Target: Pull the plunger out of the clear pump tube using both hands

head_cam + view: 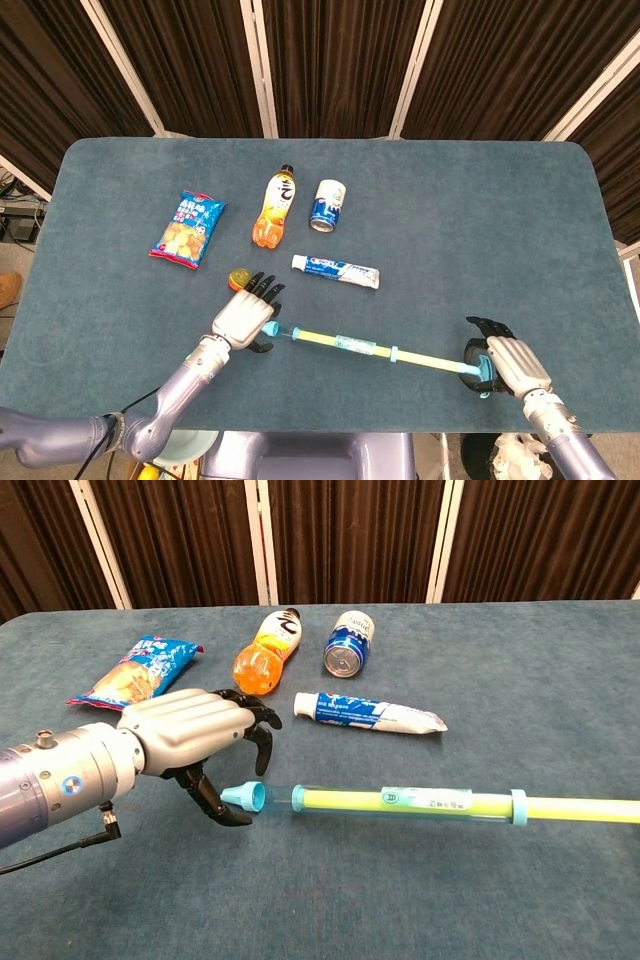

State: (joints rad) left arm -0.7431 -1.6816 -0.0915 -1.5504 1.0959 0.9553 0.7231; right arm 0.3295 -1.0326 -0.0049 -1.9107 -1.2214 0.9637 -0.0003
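The clear plastic pump tube with its yellow plunger lies on the blue surface below the toothpaste tube; left hand, fingers apart and empty, must next grip its capped end, while right hand apparently holds the handle.
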